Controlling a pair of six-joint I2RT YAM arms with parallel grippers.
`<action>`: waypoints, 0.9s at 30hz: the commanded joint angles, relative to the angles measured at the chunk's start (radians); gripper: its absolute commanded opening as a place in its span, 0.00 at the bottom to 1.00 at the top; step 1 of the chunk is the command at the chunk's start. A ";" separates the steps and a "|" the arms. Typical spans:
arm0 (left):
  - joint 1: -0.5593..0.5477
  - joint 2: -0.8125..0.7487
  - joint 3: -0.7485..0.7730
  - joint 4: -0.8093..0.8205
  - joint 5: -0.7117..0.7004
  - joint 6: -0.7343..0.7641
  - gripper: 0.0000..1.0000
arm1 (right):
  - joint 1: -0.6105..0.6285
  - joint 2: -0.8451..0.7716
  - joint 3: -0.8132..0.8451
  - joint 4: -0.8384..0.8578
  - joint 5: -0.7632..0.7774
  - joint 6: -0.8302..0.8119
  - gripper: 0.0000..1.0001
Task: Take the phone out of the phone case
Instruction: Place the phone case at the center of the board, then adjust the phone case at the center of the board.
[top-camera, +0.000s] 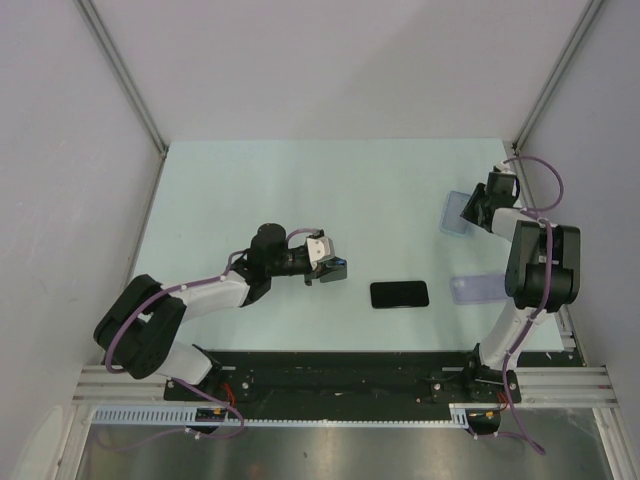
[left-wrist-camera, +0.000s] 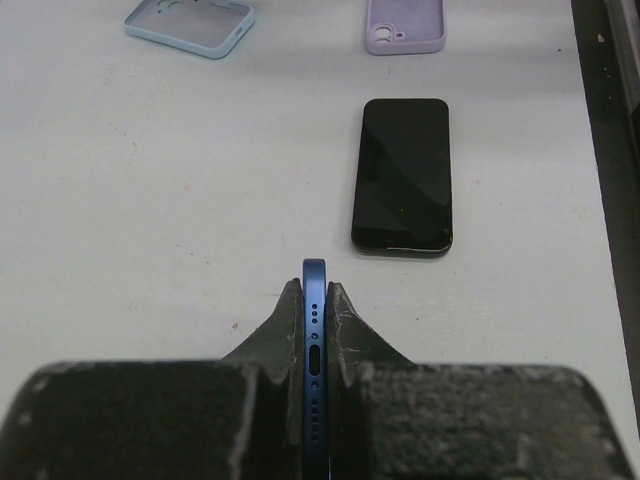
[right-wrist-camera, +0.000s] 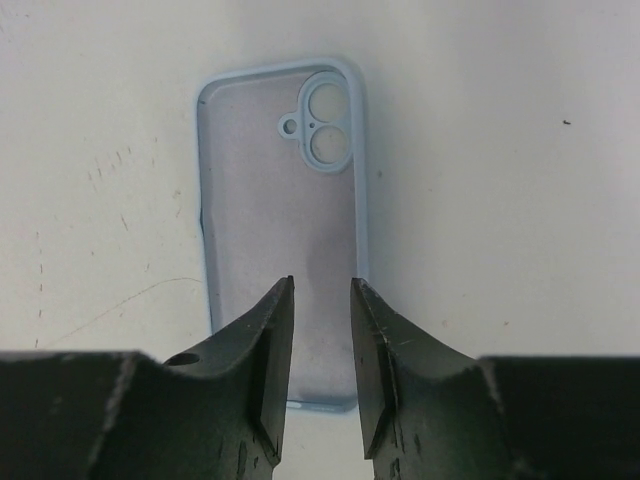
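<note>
Item: slim blue slab phone (left-wrist-camera: 315, 345), edge-up, clamped in left pincer (left-wrist-camera: 314, 288), at 9 o'clock of black glass phone (top-camera: 399, 294) on pale desk (top-camera: 300, 180). Empty light-blue silicone case (right-wrist-camera: 270, 200) lies at desk's 2 o'clock under right pincer (right-wrist-camera: 321, 283), which is narrowly parted and holding nothing. Step: extraction apparently done. Next: close right pincer at case, then reopen it.

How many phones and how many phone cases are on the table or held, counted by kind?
Phones: 2 (black phone, blue phone)
Cases: 2 (light blue case, lilac case)
Total: 4
</note>
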 joint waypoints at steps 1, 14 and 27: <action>0.003 -0.016 0.013 0.031 0.030 -0.004 0.00 | 0.004 -0.004 0.050 -0.010 0.077 -0.053 0.34; 0.003 -0.014 0.013 0.033 0.030 -0.004 0.00 | 0.082 -0.081 0.157 -0.202 0.185 -0.230 0.38; 0.001 -0.016 0.010 0.031 0.033 -0.002 0.01 | 0.079 0.082 0.205 -0.296 0.210 -0.277 0.37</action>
